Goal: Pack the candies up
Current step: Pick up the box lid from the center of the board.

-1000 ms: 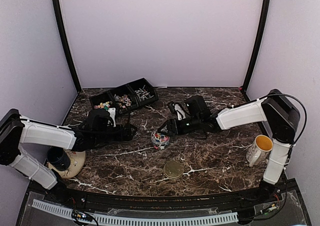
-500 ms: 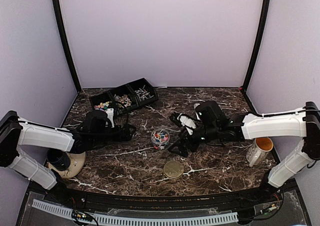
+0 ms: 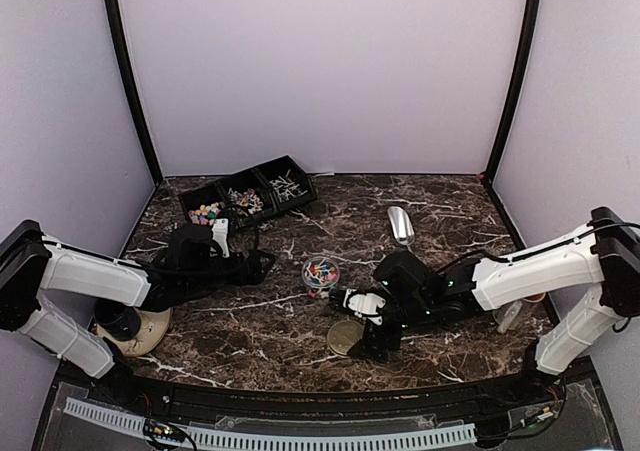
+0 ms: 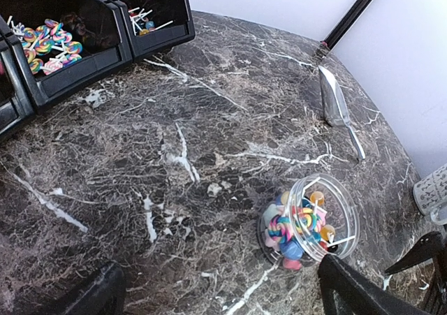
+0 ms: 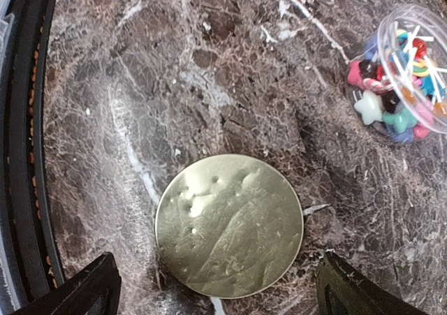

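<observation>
The candies fill a small clear jar (image 3: 320, 274) standing open mid-table; coloured stars and swirl lollipops show in the jar (image 4: 307, 221) and again in the jar (image 5: 412, 70). More candies (image 4: 45, 42) lie in the black bins (image 3: 250, 196). My left gripper (image 3: 262, 263) is open just left of the jar, with one fingertip (image 4: 356, 287) close beside it. My right gripper (image 3: 362, 333) hovers open over a round gold lid (image 5: 229, 224), which lies flat between its spread fingers (image 5: 77, 290) without being touched. Neither gripper (image 4: 216, 301) (image 5: 220, 294) holds anything.
A metal scoop (image 3: 400, 224) lies on the marble behind the right arm. A white mug (image 3: 510, 313) stands at the right, partly hidden by the arm. A dark cup on a beige plate (image 3: 130, 326) sits at the near left. The table's front rail (image 5: 21, 154) runs close to the lid.
My right arm swung from beside the jar toward the near edge, ending over the gold lid, and its jaws opened wider. The scoop has come into view. My left arm barely moved.
</observation>
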Robot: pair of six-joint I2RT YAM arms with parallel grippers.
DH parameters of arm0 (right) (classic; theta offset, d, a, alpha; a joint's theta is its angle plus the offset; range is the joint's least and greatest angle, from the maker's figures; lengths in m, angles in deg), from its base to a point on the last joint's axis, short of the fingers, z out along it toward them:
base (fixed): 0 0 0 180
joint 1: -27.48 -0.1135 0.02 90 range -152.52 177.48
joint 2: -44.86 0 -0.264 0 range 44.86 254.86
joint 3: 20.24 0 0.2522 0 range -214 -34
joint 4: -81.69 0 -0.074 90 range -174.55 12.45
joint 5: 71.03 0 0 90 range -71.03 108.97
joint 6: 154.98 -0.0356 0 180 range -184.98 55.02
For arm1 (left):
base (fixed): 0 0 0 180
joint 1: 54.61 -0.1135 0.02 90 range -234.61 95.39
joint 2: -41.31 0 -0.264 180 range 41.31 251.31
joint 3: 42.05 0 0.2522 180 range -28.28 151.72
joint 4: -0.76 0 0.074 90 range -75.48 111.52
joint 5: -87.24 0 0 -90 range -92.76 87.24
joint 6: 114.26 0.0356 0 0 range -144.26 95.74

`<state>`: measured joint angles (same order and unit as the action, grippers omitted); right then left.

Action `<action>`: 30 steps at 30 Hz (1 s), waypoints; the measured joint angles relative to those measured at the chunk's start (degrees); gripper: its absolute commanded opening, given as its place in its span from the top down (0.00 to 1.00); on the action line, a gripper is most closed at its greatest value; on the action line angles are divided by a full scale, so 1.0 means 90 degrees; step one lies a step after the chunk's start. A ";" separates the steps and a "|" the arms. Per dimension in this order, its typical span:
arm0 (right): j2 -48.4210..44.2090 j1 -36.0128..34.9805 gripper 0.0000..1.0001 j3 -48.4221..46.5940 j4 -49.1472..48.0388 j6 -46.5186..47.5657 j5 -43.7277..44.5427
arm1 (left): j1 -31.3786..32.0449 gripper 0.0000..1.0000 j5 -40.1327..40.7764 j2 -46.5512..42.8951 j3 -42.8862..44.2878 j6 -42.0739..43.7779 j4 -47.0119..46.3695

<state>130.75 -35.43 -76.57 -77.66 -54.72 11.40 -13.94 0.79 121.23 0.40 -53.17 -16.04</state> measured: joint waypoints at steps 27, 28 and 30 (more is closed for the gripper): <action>0.1103 -0.0131 0.03 -0.0571 -0.0053 0.0311 0.0401 | 0.0000 0.01 -0.0075 0.0034 -0.0153 0.0027 -0.0240; 0.1117 -0.0131 0.04 -0.0576 -0.0056 0.0311 0.0410 | 0.0000 0.01 -0.0083 0.0058 -0.0153 0.0027 -0.0243; 0.1132 -0.0131 0.06 -0.0578 -0.0056 0.0308 0.0420 | 0.0000 0.01 -0.0100 0.0097 -0.0153 0.0027 -0.0243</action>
<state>140.94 -36.61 -81.77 -78.16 -51.94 15.18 -13.94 -0.11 122.10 -0.97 -52.93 -18.23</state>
